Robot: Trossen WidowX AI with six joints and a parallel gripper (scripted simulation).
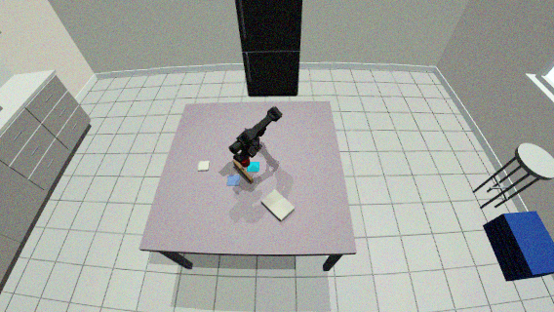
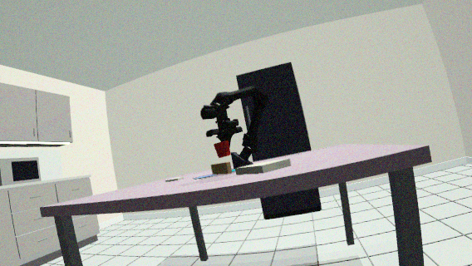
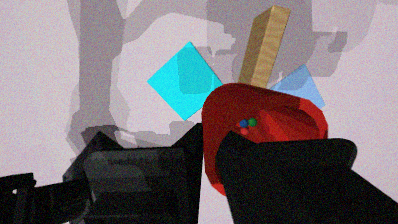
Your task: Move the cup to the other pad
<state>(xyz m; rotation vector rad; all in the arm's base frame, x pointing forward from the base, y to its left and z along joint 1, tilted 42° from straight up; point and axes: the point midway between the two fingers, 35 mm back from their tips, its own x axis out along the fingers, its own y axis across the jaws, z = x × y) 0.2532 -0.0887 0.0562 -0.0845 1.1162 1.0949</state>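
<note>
The hand (image 3: 212, 150) is clamped on the red cup (image 3: 260, 125), which hangs above the middle of the table (image 1: 302, 205), over the wooden block (image 3: 264, 47). I think it should stay level, marbles (image 3: 247, 125) inside, clear the block, then descend onto the cyan pad (image 3: 182, 80).

A kitchen: tall black fridge (image 1: 271, 46), cabinets (image 2: 35, 118), microwave (image 2: 21, 170).

Top looks down, exterior low sideways, wrist close; all share the table (image 1: 302, 205).
</note>
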